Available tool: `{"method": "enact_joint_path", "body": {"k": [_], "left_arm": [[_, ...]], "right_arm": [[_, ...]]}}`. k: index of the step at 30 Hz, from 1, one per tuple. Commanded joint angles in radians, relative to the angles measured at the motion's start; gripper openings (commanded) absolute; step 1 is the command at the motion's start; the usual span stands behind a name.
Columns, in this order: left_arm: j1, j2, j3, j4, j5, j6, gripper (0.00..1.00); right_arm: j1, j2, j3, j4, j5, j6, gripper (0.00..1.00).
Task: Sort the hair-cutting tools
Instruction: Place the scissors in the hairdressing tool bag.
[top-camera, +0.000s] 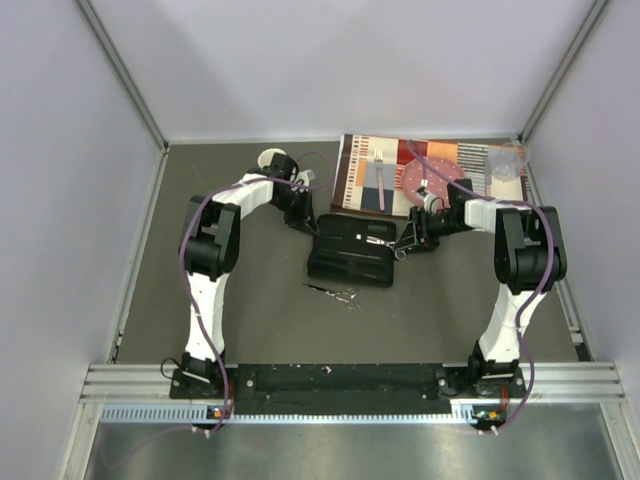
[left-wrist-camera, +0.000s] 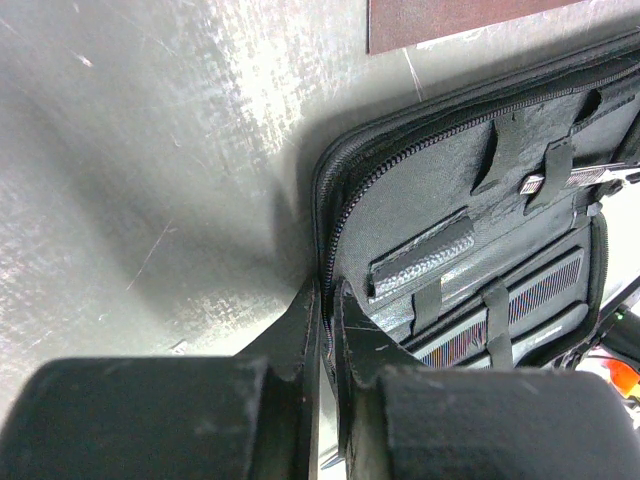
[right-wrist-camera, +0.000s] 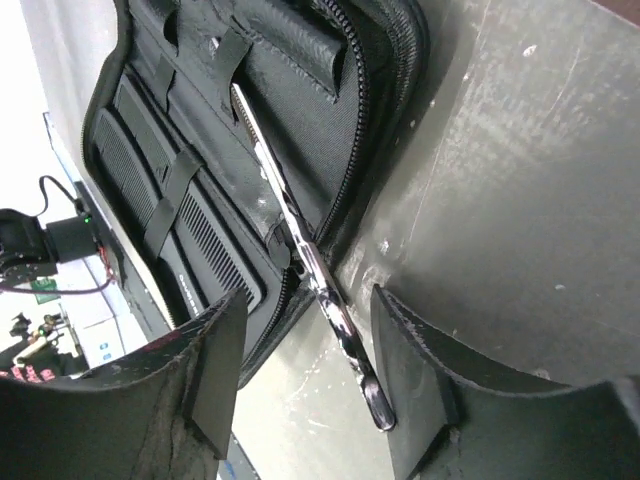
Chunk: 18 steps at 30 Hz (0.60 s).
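Note:
The black zip case (top-camera: 350, 257) lies open mid-table. My left gripper (top-camera: 303, 220) is shut on its zipped rim (left-wrist-camera: 328, 290) at the far left corner. One pair of silver scissors (right-wrist-camera: 300, 245) sits under the case's straps, its handle end poking over the right rim between my right gripper's (right-wrist-camera: 310, 300) open fingers without touching them. This pair also shows in the left wrist view (left-wrist-camera: 585, 178). Two black combs (right-wrist-camera: 210, 240) (right-wrist-camera: 120, 160) lie strapped in the case's lower half. A second pair of scissors (top-camera: 338, 293) lies loose on the table in front of the case.
A striped placemat (top-camera: 420, 175) lies at the back right with a pink-handled fork (top-camera: 381, 180), a pink plate (top-camera: 440, 180) and a clear cup (top-camera: 505, 162). Walls enclose the table on three sides.

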Motion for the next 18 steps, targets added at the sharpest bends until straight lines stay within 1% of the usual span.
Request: {"method": "enact_joint_path", "body": {"k": [1,5,7,10,13,14,15,17,18], "left_arm": [[0.014,0.018,-0.03,0.03,-0.144,0.026,0.07],[0.014,0.012,-0.03,0.03,-0.147,0.028,0.07],[0.012,0.012,-0.03,0.03,-0.151,0.029,0.07],[0.014,0.01,-0.03,0.03,-0.153,0.029,0.07],[0.014,0.005,-0.033,0.029,-0.153,0.028,0.07],[0.014,0.004,-0.033,0.029,-0.153,0.028,0.06],[0.014,0.001,-0.035,0.027,-0.152,0.028,0.06],[0.014,0.001,-0.037,0.027,-0.147,0.028,0.06],[0.012,0.001,-0.037,0.026,-0.142,0.028,0.05]], "right_arm": [[0.004,-0.052,0.053,0.027,0.17,0.052,0.54],[0.004,-0.101,0.057,0.028,0.256,0.085,0.62],[0.004,-0.133,0.053,0.025,0.343,0.118,0.63],[0.004,-0.157,0.033,0.025,0.396,0.151,0.63],[0.011,-0.159,0.014,0.045,0.385,0.188,0.53],[0.016,-0.153,0.011,0.048,0.385,0.193,0.44],[0.022,-0.148,0.01,0.051,0.393,0.205,0.39],[0.045,-0.136,0.008,0.062,0.396,0.211,0.31],[0.05,-0.13,0.008,0.067,0.396,0.219,0.3]]}}
